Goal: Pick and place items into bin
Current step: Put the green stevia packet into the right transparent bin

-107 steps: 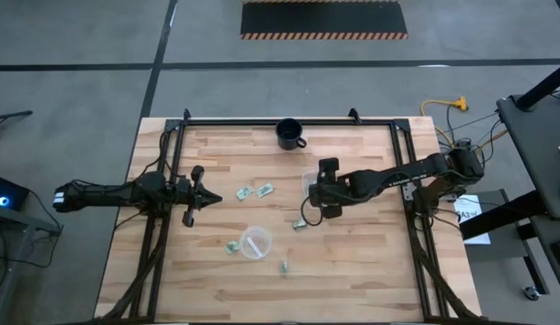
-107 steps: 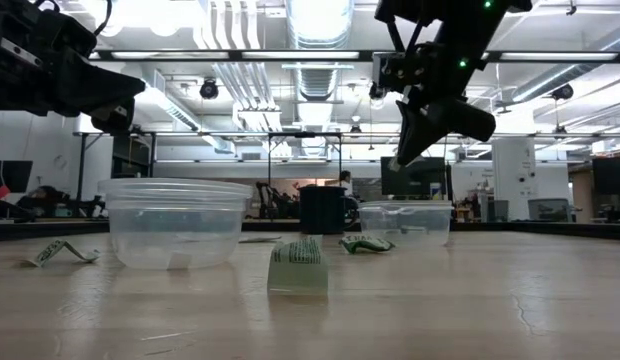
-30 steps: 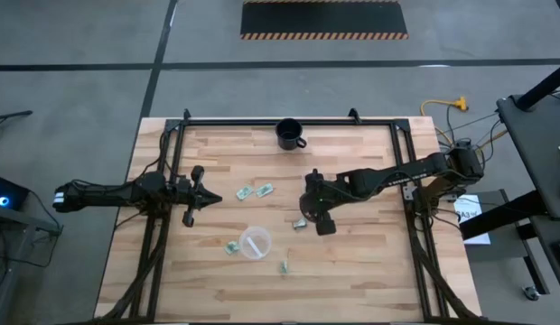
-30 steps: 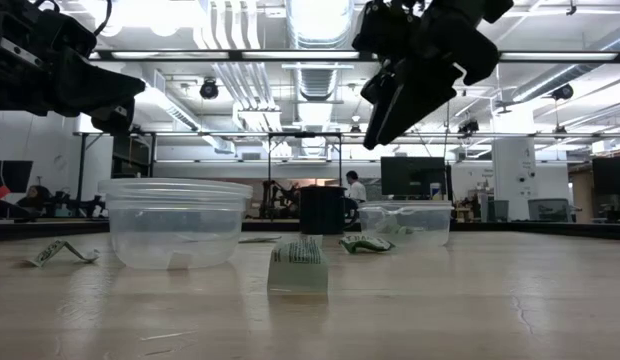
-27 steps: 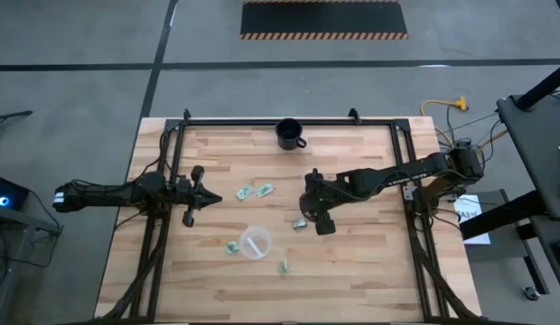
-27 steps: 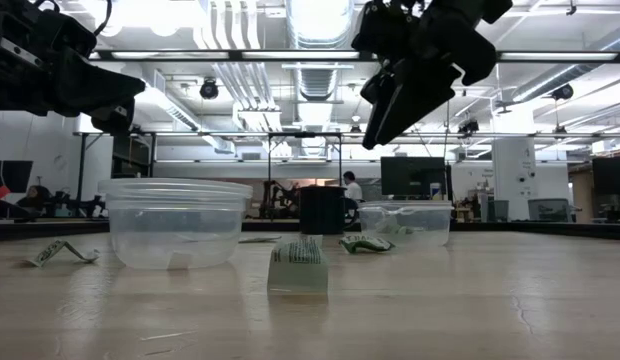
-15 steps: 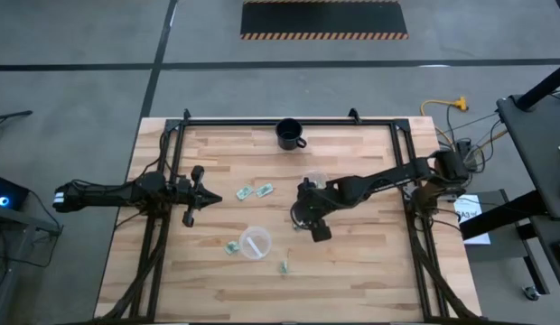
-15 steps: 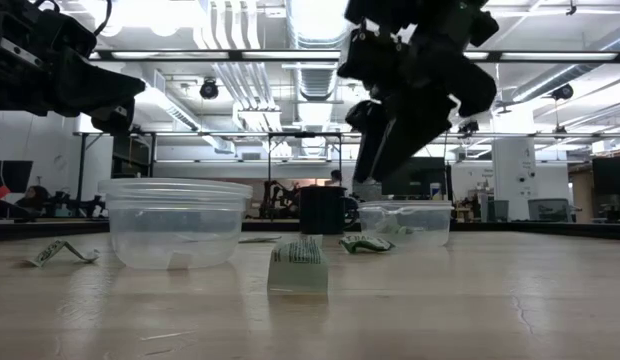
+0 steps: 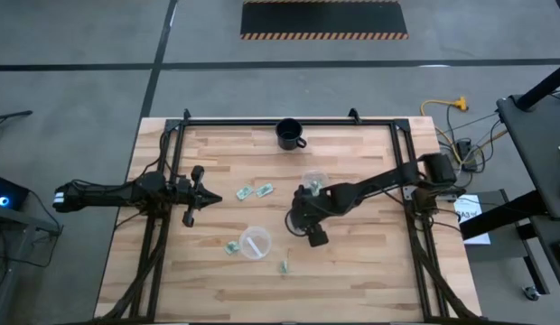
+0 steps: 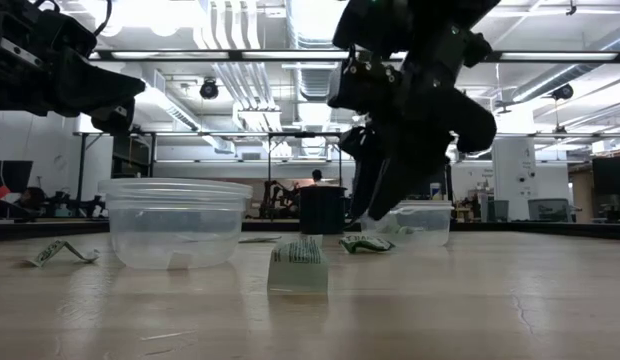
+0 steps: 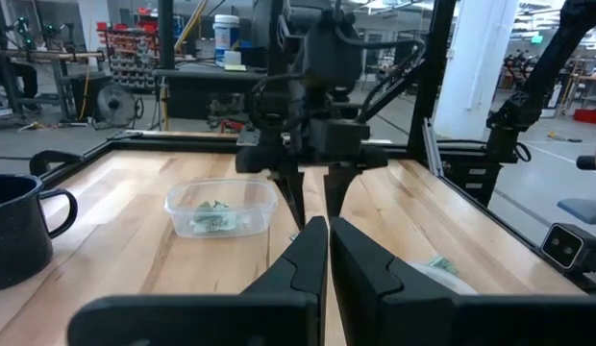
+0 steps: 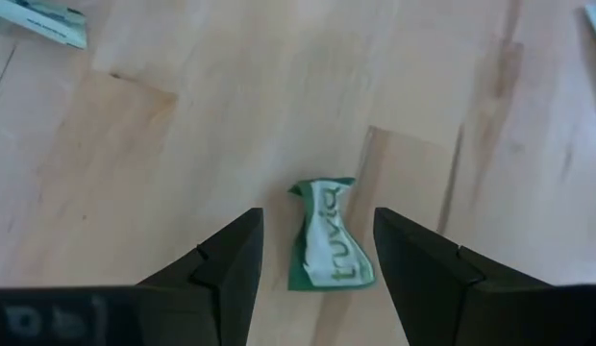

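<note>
Two spread fingers (image 12: pixel 231 269) flanking wrapped piece (image 12: pixel 327 250), seemingly untouched

Small green-and-white wrapped items (image 9: pixel 254 192) lay scattered flat on the worktop; one crumpled piece (image 12: pixel 329 248) lay between the open jaws.

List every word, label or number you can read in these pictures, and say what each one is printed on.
"truvia": on the small green and white wrapped packet lying on the wooden table between the right gripper's open fingers.
Print on the other green and white packets is too small to read.
No other readable text.
</note>
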You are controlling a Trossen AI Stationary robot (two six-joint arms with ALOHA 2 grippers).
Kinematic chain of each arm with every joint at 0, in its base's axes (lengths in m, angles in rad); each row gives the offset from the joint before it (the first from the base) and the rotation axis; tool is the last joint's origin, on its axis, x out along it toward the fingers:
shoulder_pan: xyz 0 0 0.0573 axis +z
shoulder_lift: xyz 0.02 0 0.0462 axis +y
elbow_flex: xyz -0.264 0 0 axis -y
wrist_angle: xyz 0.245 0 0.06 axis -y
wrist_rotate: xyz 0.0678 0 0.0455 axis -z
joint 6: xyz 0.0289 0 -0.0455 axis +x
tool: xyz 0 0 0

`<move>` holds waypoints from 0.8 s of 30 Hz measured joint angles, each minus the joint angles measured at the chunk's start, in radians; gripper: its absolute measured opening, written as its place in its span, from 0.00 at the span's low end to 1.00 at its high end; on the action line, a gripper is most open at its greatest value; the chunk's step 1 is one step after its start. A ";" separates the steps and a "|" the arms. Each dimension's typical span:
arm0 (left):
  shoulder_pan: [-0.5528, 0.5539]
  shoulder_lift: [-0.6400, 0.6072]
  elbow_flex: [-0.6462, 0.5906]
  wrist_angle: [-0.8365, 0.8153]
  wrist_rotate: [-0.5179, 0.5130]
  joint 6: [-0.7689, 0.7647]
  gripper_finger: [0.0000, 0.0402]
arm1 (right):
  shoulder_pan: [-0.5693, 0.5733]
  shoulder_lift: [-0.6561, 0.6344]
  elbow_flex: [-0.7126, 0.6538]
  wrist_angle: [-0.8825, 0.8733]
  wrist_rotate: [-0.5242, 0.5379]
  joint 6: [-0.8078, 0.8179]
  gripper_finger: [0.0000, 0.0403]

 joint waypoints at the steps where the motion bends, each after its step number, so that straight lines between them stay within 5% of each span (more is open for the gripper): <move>1: 0.000 0.000 0.000 0.000 0.000 0.000 0.00 | 0.003 0.007 0.000 0.004 0.001 -0.003 0.47; 24: 0.000 0.000 0.000 0.000 0.000 0.000 0.00 | 0.004 0.029 -0.014 0.041 0.015 0.011 0.47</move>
